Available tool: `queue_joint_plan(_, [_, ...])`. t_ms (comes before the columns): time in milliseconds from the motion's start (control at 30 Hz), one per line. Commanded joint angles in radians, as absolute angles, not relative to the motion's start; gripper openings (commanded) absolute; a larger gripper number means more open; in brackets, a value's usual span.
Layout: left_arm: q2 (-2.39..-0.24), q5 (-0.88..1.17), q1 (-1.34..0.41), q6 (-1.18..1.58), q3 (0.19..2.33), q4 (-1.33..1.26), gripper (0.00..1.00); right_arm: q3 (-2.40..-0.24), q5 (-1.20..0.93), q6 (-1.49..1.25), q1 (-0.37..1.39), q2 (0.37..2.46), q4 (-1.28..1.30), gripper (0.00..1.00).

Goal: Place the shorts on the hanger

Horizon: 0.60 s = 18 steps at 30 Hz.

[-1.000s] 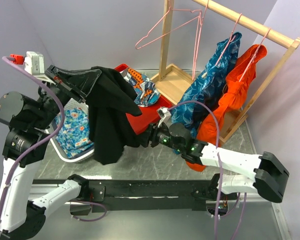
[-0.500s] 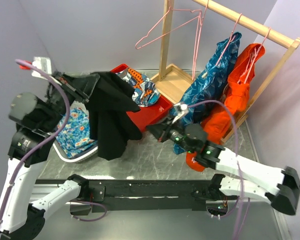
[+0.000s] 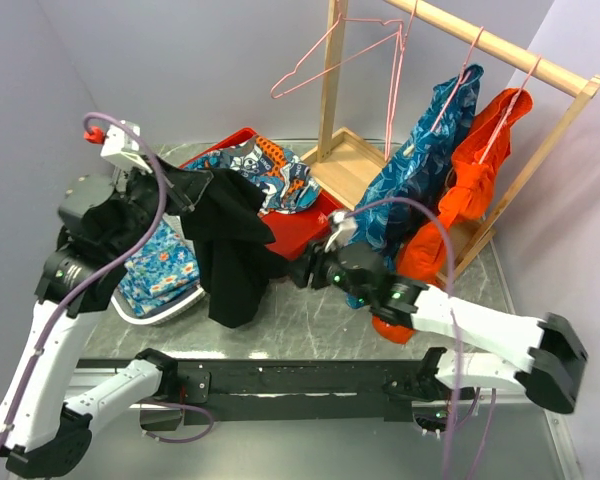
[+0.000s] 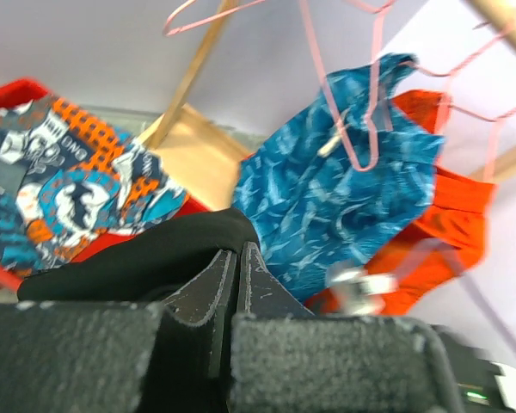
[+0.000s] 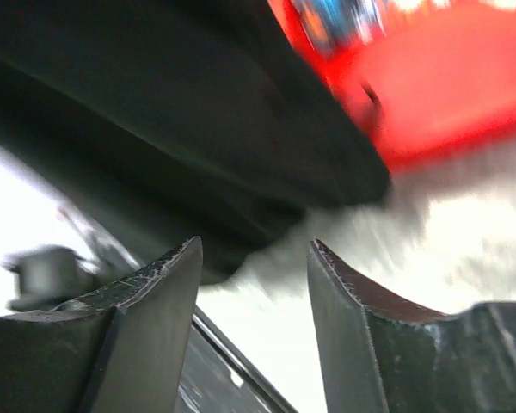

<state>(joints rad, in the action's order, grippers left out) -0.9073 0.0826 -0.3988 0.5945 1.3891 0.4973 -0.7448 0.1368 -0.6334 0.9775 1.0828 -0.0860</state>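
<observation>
The black shorts point(image 3: 230, 245) hang limp from my left gripper point(image 3: 192, 192), which is shut on their top edge above the table's left side. In the left wrist view the jaws are pressed together on black fabric point(image 4: 146, 254). My right gripper point(image 3: 302, 272) is open and empty, low over the table just right of the hanging shorts; they fill the upper part of the right wrist view point(image 5: 181, 120). An empty pink wire hanger point(image 3: 340, 55) hangs tilted from the wooden rail point(image 3: 500, 45) at the back.
A red tray point(image 3: 300, 228) holds a blue-orange patterned garment point(image 3: 270, 170). A white basket point(image 3: 155, 300) with patterned cloth sits at the left. A blue garment point(image 3: 420, 170) and an orange garment point(image 3: 475, 170) hang on pink hangers from the rail.
My left gripper has lowered and moved slightly to the right with the shorts, which now hang lower. My right gripper swung back left toward the shorts' lower edge.
</observation>
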Motion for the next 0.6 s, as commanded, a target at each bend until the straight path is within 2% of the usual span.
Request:
queue_joint_plan(0, [-0.877,0.153,-0.4,0.569,1.466,0.445,0.01,-0.7,0.095,-0.704,0.983,1.152,-0.184,0.62])
queue_joint_plan(100, [-0.873,0.179,-0.4,0.558,1.497,0.451,0.01,-0.693,0.097,-0.719,0.985,1.224,-0.224,0.67])
queue_joint_plan(267, [-0.868,0.25,-0.4,0.552,1.551,0.446,0.01,-0.626,0.088,-0.752,0.982,1.259,-0.356,0.81])
queue_joint_plan(567, [-0.896,0.336,-0.4,0.587,1.664,0.451,0.01,-0.532,0.003,-0.753,0.98,1.327,-0.808,0.97])
